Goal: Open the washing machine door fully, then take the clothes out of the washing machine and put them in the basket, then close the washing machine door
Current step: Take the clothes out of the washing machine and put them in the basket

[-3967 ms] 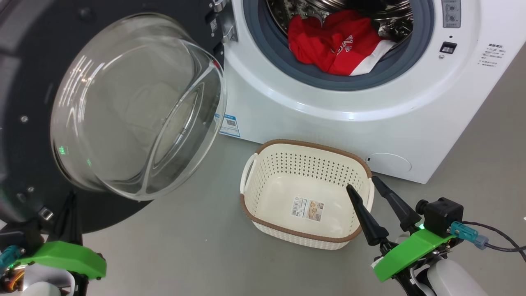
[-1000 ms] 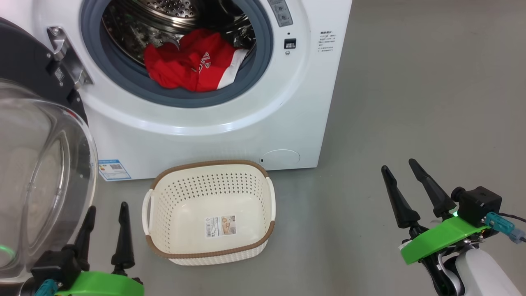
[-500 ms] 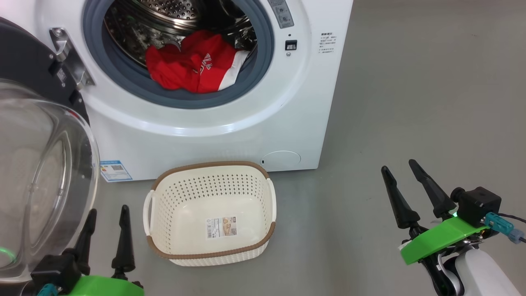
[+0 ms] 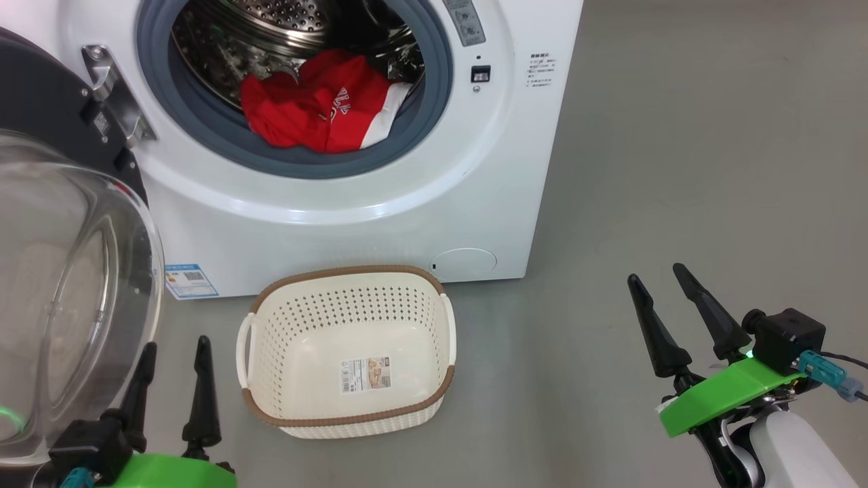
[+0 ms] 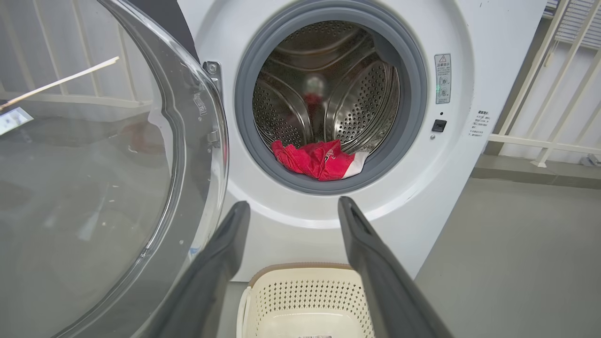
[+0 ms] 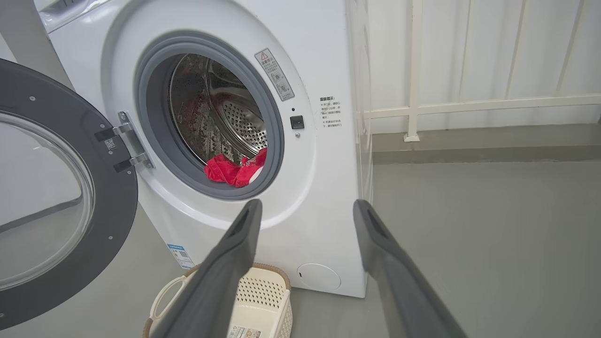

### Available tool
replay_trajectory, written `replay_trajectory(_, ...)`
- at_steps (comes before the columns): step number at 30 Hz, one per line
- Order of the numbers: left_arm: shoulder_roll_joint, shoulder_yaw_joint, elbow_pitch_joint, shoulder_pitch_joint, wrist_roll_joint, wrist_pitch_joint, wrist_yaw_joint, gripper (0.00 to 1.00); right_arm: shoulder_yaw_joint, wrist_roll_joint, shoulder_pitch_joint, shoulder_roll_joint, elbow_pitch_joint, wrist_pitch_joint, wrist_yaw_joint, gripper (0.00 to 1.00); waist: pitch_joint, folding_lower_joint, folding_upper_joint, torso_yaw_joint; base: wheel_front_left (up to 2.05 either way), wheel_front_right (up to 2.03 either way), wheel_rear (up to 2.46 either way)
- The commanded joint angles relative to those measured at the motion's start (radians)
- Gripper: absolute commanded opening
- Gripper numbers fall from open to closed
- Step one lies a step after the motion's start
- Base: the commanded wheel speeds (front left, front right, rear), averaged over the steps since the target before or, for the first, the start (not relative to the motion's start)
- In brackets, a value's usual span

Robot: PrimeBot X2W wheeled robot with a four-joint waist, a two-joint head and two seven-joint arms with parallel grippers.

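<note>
Hovering agape: left claw (image 4: 175, 343) beside basket (image 4: 342, 270); right claw (image 4: 655, 272) well apart.

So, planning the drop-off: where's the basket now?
Head view, lower centre: the basket sits on the floor before the washing machine, right of the washing machine door.
</note>
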State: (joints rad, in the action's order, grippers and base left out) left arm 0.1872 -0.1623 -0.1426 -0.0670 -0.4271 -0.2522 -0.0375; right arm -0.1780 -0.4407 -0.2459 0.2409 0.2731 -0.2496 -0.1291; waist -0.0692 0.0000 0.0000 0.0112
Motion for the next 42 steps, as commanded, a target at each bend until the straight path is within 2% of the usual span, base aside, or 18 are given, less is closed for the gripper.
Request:
replay_trajectory(1,0.016,0.042,0.021,-0.019,0.009,-0.009,0.012,1.00,-0.018,0.000,-0.003,0.002,-0.021,-0.012,-0.002,1.00,0.000,0.0000,0.0000,0.000,0.00,0.00,0.00)
replay_trajectory(10,0.013,0.044,0.016,-0.021,0.019,-0.009,0.019,1.00,-0.021,-0.001,-0.003,0.002,-0.020,-0.012,-0.002,1.00,-0.002,0.0000,0.0000,0.000,0.41,-0.41,0.00)
replay_trajectory(30,0.009,0.041,0.008,-0.029,0.031,-0.010,0.024,1.00,-0.029,-0.005,-0.004,0.005,-0.021,-0.012,-0.002,1.00,-0.011,0.0000,0.0000,-0.005,1.13,-1.13,0.00)
replay_trajectory(42,0.006,0.044,0.010,-0.031,0.033,-0.010,0.019,1.00,-0.033,-0.005,-0.006,0.001,-0.019,-0.012,-0.002,1.00,-0.019,0.0000,0.0000,-0.010,0.11,-0.11,0.00)
